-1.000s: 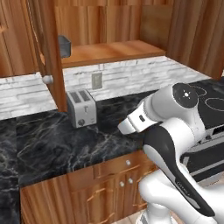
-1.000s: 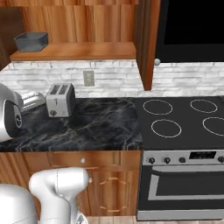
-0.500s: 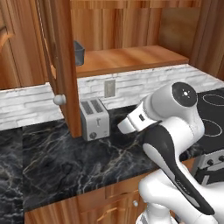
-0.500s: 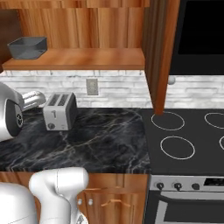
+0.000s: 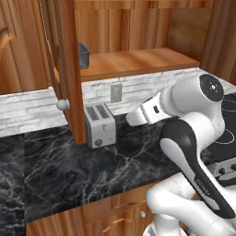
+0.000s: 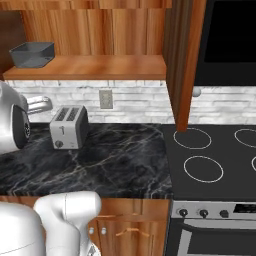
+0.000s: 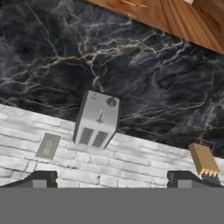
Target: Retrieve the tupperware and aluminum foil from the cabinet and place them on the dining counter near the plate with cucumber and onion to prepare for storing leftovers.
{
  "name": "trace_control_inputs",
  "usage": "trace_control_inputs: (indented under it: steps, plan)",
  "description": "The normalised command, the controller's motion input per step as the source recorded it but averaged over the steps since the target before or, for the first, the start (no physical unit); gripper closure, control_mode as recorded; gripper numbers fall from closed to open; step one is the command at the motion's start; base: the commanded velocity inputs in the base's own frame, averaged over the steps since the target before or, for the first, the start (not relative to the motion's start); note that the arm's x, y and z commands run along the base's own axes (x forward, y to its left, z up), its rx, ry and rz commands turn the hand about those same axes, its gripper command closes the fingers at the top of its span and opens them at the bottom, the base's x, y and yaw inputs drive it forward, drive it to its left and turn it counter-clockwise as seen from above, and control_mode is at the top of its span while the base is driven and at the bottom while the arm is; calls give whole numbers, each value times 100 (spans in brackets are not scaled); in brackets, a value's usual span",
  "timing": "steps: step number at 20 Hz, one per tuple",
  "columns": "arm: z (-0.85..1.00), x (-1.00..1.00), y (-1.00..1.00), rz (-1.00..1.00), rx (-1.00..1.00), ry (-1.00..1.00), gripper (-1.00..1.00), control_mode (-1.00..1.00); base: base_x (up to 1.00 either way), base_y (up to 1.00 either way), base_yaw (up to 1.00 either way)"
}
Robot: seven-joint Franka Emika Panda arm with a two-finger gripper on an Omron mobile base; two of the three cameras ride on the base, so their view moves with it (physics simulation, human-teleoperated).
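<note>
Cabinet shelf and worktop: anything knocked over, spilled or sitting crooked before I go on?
Nothing stands out. The tupperware sits upright at the shelf's end in the cabinet, whose door is open. The toaster stands upright on the worktop, with no spill.

Our white jointed arm (image 5: 184, 138) bends at the elbow, forearm reaching forward; our two-finger dark-tipped gripper (image 7: 111, 177) points forward, jaws spread wide.
</note>
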Motion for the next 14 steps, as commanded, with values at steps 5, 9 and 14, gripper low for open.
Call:
trace_control_inputs:
  steps: [5,9,14]
  plan:
    - [86,-11,24,-6,22,2,-100,-100,0,0,0]
    - [92,-3,31,-10,18,17,-100,-100,0,0,0]
    - [49,53,1,-18,31,29,-100,-100,0,0,0]
